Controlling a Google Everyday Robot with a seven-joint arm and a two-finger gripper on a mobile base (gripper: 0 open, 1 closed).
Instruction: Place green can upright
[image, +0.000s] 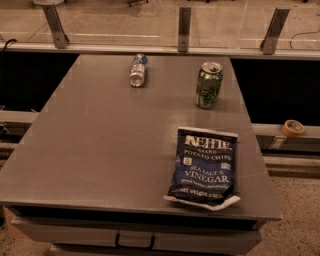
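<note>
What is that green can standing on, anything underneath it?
The green can stands upright, directly on the grey table. Nothing shows between them, though the can's base covers that spot. The robot's gripper is out of view.

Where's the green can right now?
The green can stands upright near the table's far right edge, behind the chip bag and right of the lying silver-and-blue can; the gripper is out of view.

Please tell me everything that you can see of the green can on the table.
The green can is a metal drink can, green with pale streaks, silver rims and a silver top. It stands upright near the far right corner of the grey table, touching only the tabletop, clear of the chip bag. The gripper is not in view.
</note>
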